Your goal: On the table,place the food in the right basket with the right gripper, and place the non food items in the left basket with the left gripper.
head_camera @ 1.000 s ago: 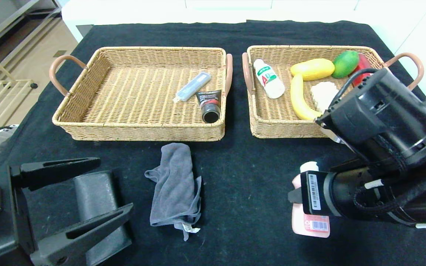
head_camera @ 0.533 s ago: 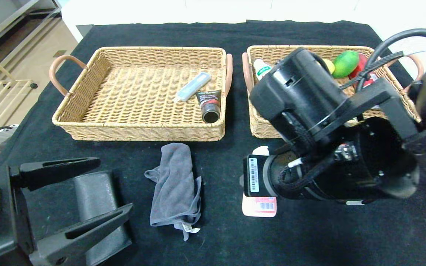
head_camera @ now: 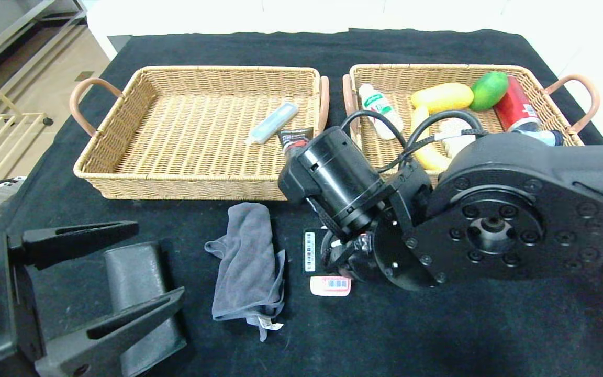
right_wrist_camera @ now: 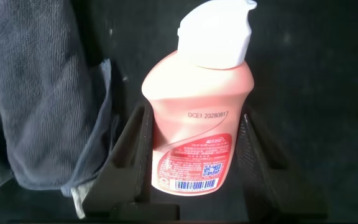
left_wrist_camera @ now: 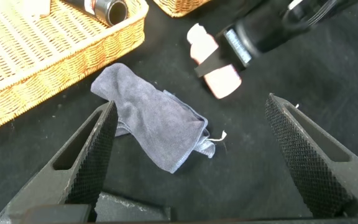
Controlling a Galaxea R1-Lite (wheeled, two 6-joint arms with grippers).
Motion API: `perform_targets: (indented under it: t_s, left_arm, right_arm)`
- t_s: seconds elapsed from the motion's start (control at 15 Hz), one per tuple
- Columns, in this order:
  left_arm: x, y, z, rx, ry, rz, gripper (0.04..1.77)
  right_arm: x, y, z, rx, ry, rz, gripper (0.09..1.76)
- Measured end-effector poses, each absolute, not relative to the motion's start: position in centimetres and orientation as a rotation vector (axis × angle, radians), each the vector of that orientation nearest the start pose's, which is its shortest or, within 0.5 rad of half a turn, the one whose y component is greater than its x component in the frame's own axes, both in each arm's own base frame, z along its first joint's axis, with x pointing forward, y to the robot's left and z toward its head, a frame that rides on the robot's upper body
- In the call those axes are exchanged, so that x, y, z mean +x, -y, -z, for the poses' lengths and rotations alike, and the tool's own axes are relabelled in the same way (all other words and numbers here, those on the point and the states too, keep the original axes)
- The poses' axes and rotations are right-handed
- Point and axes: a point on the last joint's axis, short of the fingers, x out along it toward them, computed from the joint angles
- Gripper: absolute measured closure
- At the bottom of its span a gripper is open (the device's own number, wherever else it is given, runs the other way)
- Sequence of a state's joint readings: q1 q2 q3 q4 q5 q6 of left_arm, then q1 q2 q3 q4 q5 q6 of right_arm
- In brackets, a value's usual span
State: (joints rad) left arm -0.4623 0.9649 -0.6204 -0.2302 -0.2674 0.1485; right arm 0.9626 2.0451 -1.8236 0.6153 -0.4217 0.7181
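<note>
Pink bottle (right_wrist_camera: 197,134), white flip cap, barcode label at base, lies on the black table (head_camera: 437,324) just at 3 o'clock of the grey cloth (head_camera: 249,262). Right gripper (right_wrist_camera: 194,162) clamped on its sides. Left gripper (left_wrist_camera: 191,155) spread wide, parked at 7 o'clock, holding nothing.

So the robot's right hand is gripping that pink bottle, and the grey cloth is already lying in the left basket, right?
Not quite. The right hand does grip the pink bottle, but the grey cloth is not in the left basket. The head view shows it lying on the black table in front of that basket, beside the bottle.
</note>
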Motion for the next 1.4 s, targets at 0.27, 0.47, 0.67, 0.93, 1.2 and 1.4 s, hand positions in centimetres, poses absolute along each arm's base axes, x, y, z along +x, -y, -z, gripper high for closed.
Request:
perform_targets:
  t_s: [0.27,0.47,0.67,0.93,1.2,1.4]
  left_arm:
    - [10.4,5.9,-24.7,0.156,-0.058,0.736,0.09]
    - [10.5,5.9,-24.7,0.157,-0.060,0.736,0.09]
    - [10.5,5.9,-24.7,0.158,-0.060,0.736,0.09]
    - [10.5,5.9,-24.6,0.165,-0.061,0.731,0.09]
    - [10.9,6.0,-24.3,0.171,-0.085,0.708,0.09]
    - [11.5,6.2,-23.8,0.173,-0.116,0.701,0.09]
  right_arm:
    - [23.3,-32.0,-22.2,0.128,-0.776,-0.232,0.96]
    - [23.3,-32.0,-22.2,0.125,-0.763,-0.217,0.70]
    - [22.9,-32.0,-22.5,0.125,-0.746,-0.211,0.52]
    - [21.7,-30.9,-24.7,0.141,-0.708,-0.233,0.37]
    - [19.8,-28.5,-25.5,0.067,-0.695,-0.340,0.28]
    - [19.8,-26.2,-24.6,0.059,-0.626,-0.526,0.23]
